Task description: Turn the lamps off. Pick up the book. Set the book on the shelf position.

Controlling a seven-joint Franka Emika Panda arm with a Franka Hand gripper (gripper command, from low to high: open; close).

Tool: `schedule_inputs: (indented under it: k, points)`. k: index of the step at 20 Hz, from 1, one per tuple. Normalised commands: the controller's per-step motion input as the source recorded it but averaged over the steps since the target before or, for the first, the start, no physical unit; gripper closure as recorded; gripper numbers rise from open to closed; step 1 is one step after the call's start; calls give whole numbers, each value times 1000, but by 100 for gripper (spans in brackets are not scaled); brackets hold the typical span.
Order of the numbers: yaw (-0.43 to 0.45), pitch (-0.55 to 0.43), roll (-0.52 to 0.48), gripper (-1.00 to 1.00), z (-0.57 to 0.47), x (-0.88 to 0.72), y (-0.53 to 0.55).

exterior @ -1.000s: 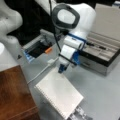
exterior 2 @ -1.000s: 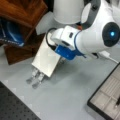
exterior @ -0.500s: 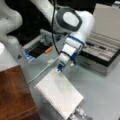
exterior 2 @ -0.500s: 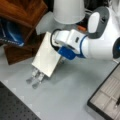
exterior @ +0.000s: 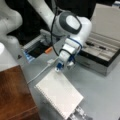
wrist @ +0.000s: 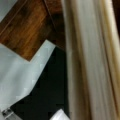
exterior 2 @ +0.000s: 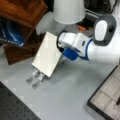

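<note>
**One arm over the notebook's edge**

One white Franka arm reaches down so that its gripper [exterior: 60, 68] sits at the upper edge of the spiral-bound notebook [exterior: 59, 93] in a front view. In the other angle the gripper [exterior 2: 65, 46] is at the notebook's [exterior 2: 48, 54] right long side, touching or very nearly touching it. Whether the jaws are apart or together, I cannot tell; the arm's blue-and-white wrist hides them.

The notebook rests on a metal stand on the grey tabletop [exterior: 100, 90], its wire coil running along the long edge at a front view's lower left. One short end rests over perforated metal strips [exterior 2: 35, 77] that stick out from beneath it. Just beside the notebook stands the dark reddish-brown wooden furniture [exterior: 13, 95], whose glossy top [exterior 2: 22, 11] shows in both front views.

A pale cream-white lamp shade [exterior 2: 68, 10] stands at a front view's top, behind the arm. The wrist view shows a broad cream surface [wrist: 90, 62] filling its right half, with brown wood [wrist: 30, 32] and grey tabletop [wrist: 17, 82] to the left.

A grey open case [exterior: 105, 50] sits on the tabletop at a front view's right, well apart from the notebook.
</note>
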Motion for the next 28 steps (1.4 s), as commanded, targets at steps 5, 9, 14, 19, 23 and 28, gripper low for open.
schedule_inputs:
  k: [5, 9, 14, 19, 23, 28]
  points:
    - [52, -75, -409, -100, -148, 59, 99]
    - [100, -41, -482, -100, -153, 65, 87]
    - [59, -52, -431, -100, -212, 77, 98]
    - [10, -76, -363, -100, -229, 114, 123]
    - [7, -102, -354, 100, -253, 164, 125]
    - [-5, -129, -330, 100, -248, 187, 121]
